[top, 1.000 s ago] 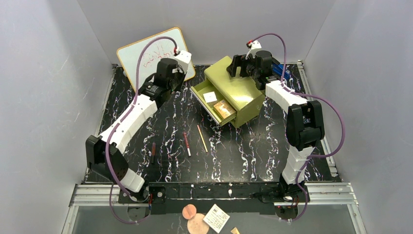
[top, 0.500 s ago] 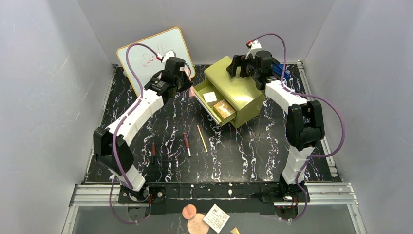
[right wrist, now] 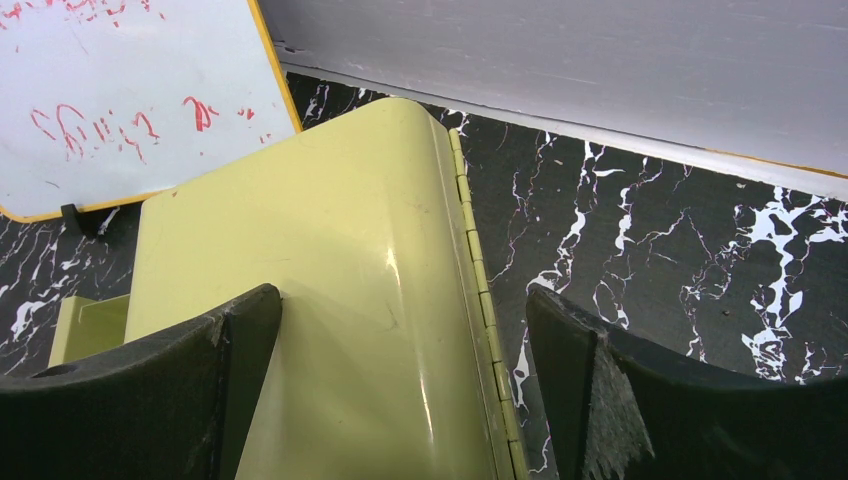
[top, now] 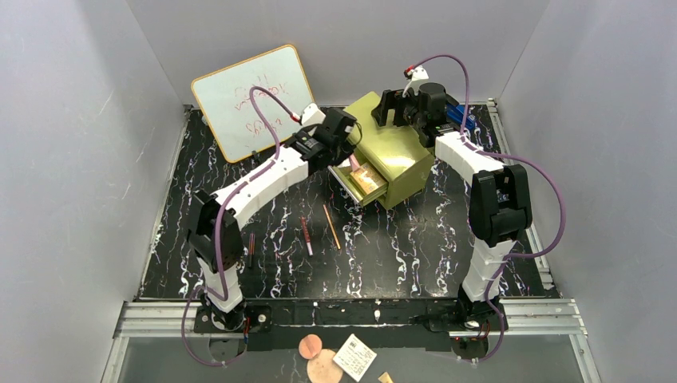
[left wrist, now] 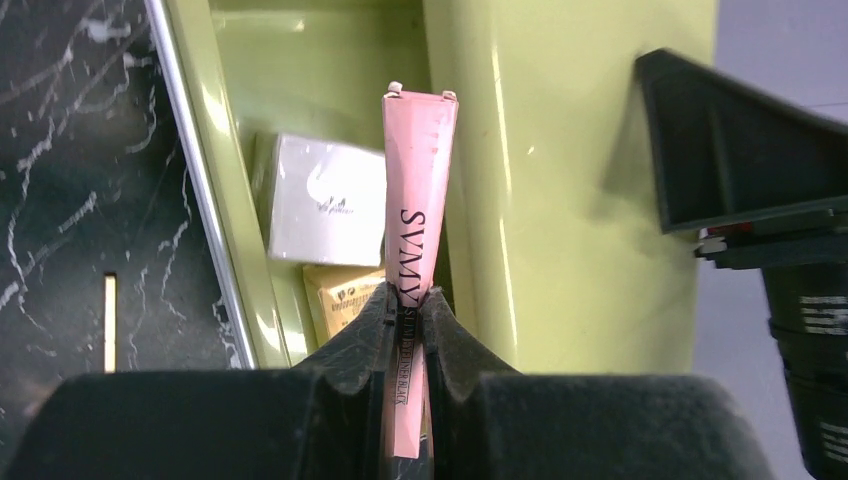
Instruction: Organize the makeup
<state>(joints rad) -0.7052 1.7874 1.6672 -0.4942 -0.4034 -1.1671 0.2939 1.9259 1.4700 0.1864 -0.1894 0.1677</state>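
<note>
pink case held over the open drawer

the left pincer [left wrist: 405, 300] is clamped tight on the pink case [left wrist: 418, 190], gripping it by its near end so the rest pokes out past the fingertips. from above, the left pincer [top: 349, 159] and the pink case [top: 352, 162] hang over the open drawer [left wrist: 235, 220] of the chest [top: 395, 152]. whether the case touches anything inside, i cannot tell.

2 things lie in the drawer: a white box [left wrist: 312, 200] toward the back, and the palette [left wrist: 340, 298] just beside it, nearer the front and partly hidden behind the pincer.

the right pincer [right wrist: 400, 340] is spread wide over the chest's rounded back edge, 1 finger to each side, holding nothing.

3 pencils lie loose on the bench [top: 399, 239], in front of the chest: a tan pencil [top: 331, 227], a red pencil [top: 306, 235] just left of it, and a black pencil [top: 251, 249] further left. a whiteboard [top: 254, 100] leans at the back left.
</note>
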